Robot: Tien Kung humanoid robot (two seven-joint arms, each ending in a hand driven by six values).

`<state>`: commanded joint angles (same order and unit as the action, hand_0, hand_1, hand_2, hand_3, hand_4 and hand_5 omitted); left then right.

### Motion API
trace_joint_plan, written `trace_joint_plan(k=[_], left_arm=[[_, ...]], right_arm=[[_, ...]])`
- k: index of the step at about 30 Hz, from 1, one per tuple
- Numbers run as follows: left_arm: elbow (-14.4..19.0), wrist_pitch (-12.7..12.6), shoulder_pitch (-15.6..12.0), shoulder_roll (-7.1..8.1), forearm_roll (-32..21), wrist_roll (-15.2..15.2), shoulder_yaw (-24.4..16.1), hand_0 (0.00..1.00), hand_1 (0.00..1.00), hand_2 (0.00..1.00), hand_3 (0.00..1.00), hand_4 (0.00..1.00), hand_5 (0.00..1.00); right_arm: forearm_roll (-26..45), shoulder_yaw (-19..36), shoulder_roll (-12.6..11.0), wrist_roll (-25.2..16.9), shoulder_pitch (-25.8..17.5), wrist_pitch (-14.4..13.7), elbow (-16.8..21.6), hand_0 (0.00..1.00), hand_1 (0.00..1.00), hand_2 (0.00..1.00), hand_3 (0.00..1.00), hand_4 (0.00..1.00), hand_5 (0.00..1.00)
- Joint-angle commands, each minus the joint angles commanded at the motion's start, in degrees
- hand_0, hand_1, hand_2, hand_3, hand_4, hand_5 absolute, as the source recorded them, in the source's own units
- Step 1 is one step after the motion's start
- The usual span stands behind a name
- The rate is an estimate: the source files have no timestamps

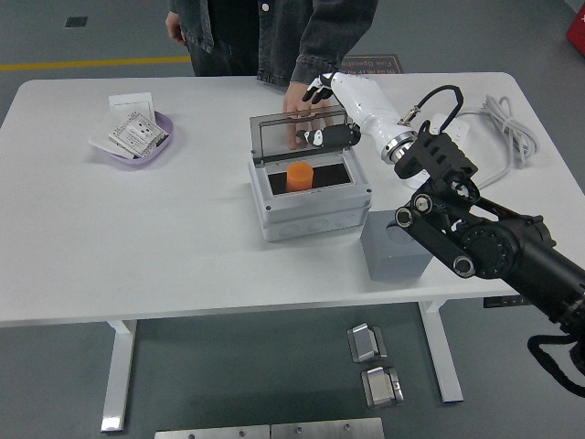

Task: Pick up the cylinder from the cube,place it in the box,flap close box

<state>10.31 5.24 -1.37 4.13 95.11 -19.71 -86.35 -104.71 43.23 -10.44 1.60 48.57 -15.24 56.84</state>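
White right hand (352,96), black jointed arm (484,242), looped black cable (439,94).

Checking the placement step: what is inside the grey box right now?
An orange cylinder stands upright inside the grey box, on its dark floor. The near wall hides the cylinder's base and the floor in front.

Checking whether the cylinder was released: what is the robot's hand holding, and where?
Nothing: the cylinder stands free inside the box; the right hand is at the lid.

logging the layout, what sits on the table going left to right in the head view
purple dish of packets → grey box with the orange cylinder inside → grey cube → white power strip
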Motion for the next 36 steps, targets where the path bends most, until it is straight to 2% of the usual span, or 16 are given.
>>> trace_joint_plan(k=[8,15,36], left_arm=[[0.0,0.02,0.26,0.49,0.33,-0.16,-0.15,0.684,0.725,0.636,0.718,0.699,0.417],[0.0,0.09,0.44,0.68,0.94,-0.39,-0.56,0.684,0.723,0.636,0.709,0.696,0.416],[0.0,0.33,0.75,0.93,1.76,-0.35,-0.6,0.682,0.722,0.631,0.704,0.689,0.416]], right_arm=[[0.98,-2.13,3.62,0.23,6.75,1.19,-8.51,0.721,0.619,0.622,0.611,0.899,0.264],[1.62,-4.49,6.37,0.06,8.69,1.6,-15.33,0.729,0.62,0.628,0.616,0.899,0.271],[2.85,-6.28,7.39,-0.79,8.47,1.12,-18.08,0.739,0.621,0.633,0.619,0.885,0.282]])
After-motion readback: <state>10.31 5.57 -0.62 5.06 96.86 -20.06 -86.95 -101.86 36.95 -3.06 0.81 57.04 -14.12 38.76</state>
